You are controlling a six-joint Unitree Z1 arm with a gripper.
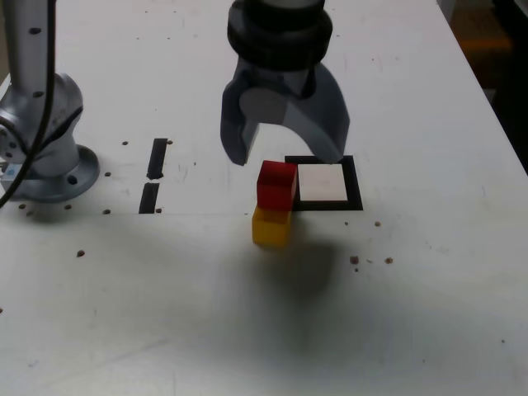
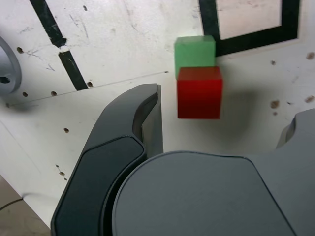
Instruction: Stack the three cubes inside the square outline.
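Exterior view: gripper [image 1: 285, 155] hovering with jaws spread, nothing held, above red cube [image 1: 276, 183] stacked on yellow cube [image 1: 271, 226], just outside the outline [image 1: 354, 191] on the exterior view's left; outline centre bare.

Wrist view: red cube [image 2: 199, 92] seen from above, green cube [image 2: 195, 50] just beyond it, close to the outline's corner; yellow hidden.

Likely light, rigid, smooth blocks; best pinched on opposite flat sides, squarely, gently enough not to topple the stack.

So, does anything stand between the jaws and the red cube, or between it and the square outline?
Nothing visible: the gripper, jaws open, hangs clear above the red cube, and the square outline beside it is bare inside.
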